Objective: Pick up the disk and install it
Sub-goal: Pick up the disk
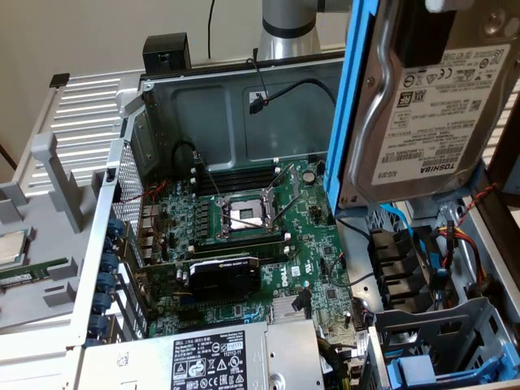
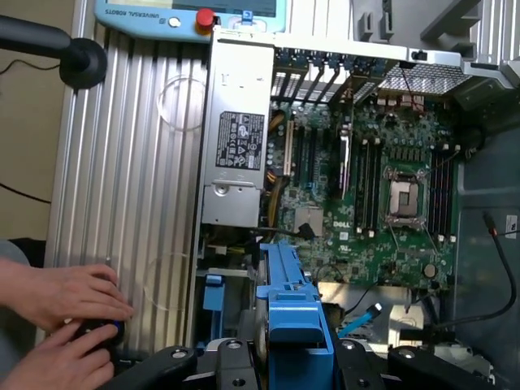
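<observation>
Now | end effector (image 2: 292,363) clenched on disk (image 1: 422,114), held tilted above the open case (image 1: 236,106) | likely bay (image 1: 443,333) low at the exterior view's right | advice: square blue frame to bay, go slow, mind cables (image 1: 465,236).

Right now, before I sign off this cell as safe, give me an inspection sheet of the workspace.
Surface: ribbed metal table carrying the open computer case.
Job's things: the disk in its blue carrier, held in the air above the case; not installed. The drive bay is at the exterior view's lower right.
Clutter: processor chip in a grey tray, on the exterior view's left.
Grippers: the gripper is shut on the disk.
Cables: black cable loose inside the case; coloured wires by the bay.
Surroundings: a person's hands on a black device at the table's edge; teach pendant.
</observation>
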